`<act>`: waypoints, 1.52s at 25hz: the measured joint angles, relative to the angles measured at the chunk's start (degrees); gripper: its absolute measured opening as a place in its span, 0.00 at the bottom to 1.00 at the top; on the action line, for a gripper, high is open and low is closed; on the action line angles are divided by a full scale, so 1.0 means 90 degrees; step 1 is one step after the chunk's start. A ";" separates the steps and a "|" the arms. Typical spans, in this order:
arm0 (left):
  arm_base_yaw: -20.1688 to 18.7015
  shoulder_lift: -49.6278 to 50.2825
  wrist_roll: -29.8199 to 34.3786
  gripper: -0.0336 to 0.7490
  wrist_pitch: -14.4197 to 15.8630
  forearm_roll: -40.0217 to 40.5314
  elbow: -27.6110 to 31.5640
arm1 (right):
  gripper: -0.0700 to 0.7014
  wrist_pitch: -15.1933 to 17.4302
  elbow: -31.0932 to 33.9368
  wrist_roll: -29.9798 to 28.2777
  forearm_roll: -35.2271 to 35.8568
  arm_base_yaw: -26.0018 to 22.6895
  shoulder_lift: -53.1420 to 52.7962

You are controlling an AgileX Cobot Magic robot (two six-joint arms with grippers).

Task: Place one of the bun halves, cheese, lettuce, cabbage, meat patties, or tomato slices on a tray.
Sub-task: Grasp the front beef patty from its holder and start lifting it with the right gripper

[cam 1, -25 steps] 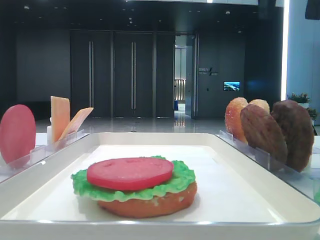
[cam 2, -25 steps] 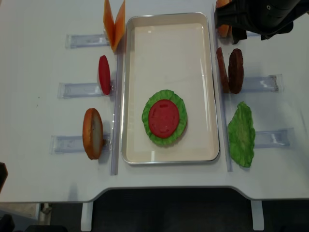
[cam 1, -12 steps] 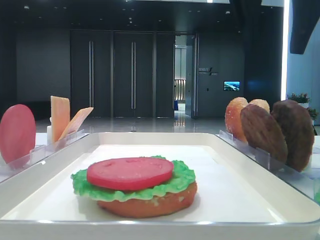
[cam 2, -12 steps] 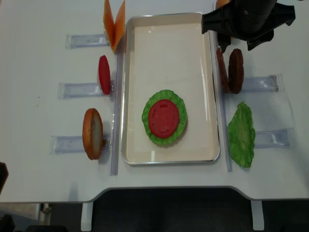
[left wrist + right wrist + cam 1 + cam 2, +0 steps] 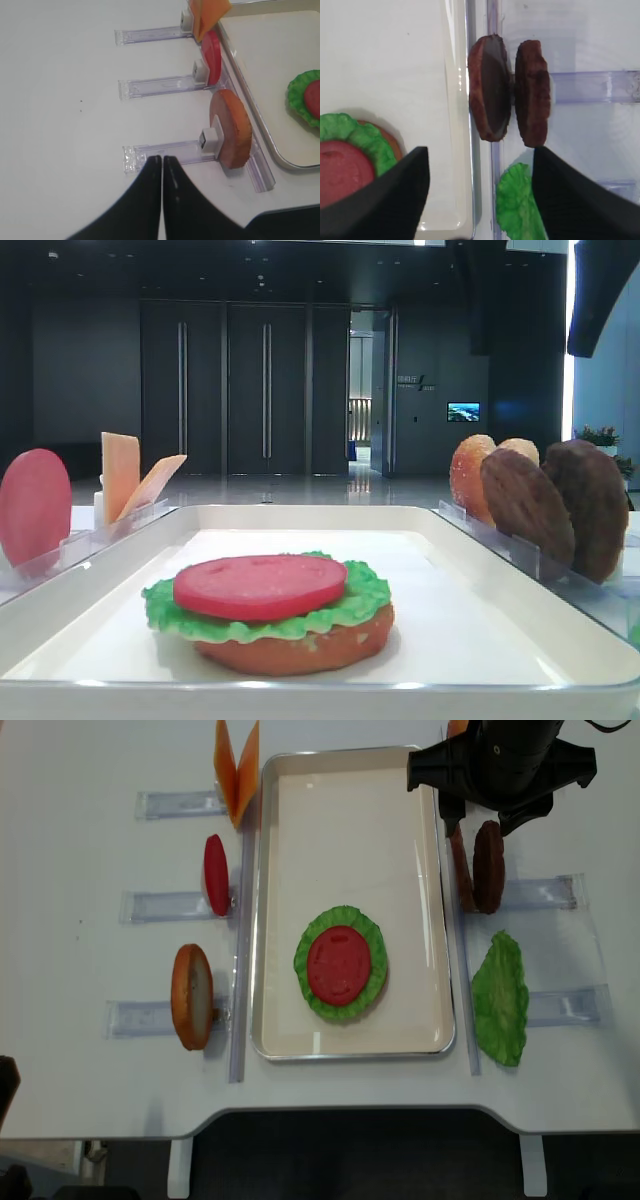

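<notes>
- White tray [image 5: 350, 790] lies in the middle of the desk [image 5: 70, 950]; on it sits one stack: a bun half [image 5: 300, 648] at the bottom, lettuce [image 5: 315, 982] over it, one tomato slice [image 5: 340, 964] on top
- Two meat patties [image 5: 532, 92] stand on edge side by side in a clear rack [image 5: 545, 892] just right of the tray; one loose lettuce leaf [image 5: 500, 998] lies below them by another rack
- Left of the tray: two cheese slices [image 5: 238, 765] leaning apart, one upright tomato slice [image 5: 216, 874], one upright bun half [image 5: 191, 996], each at the end of its own rack
- More bun halves [image 5: 472, 475] stand behind the patties; the overhead view hides them under the arm, so their count is unclear
- Right tool [image 5: 480, 185] hangs with its jaws wide apart and bare, just above the patties; its fingertips are in full view
- Left tool [image 5: 161, 165] has its fingers pressed together, holding nothing, over the desk beside the bun half's rack
</notes>
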 joint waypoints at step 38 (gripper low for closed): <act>0.0000 0.0000 0.0000 0.04 0.0000 -0.0044 0.0000 | 0.65 -0.0595 0.0000 -0.0202 0.0002 0.0000 0.1012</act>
